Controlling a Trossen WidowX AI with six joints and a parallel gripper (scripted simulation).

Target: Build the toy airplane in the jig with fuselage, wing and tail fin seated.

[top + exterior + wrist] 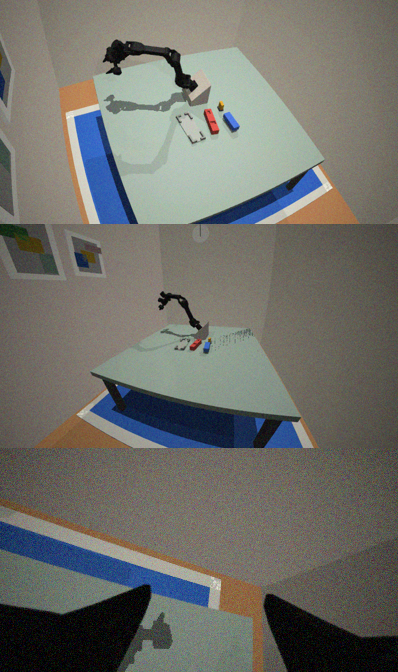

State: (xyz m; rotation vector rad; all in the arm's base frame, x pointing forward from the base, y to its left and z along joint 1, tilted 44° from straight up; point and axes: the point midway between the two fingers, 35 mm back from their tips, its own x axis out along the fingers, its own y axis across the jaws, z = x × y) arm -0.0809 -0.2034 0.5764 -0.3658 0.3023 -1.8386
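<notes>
My gripper (111,65) hangs high above the far left corner of the table (252,179), its fingers wide apart and holding nothing. Near the middle of the table lie in one row the grey jig (190,127), the red fuselage (211,121) and the blue wing (231,121). The yellow tail fin (221,105) stands just behind the wing.

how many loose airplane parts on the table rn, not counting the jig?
3, side by side right of the grey jig: red fuselage nearest it, then blue wing, and yellow tail fin behind them, by the wedge block. Nothing looks hidden.
</notes>
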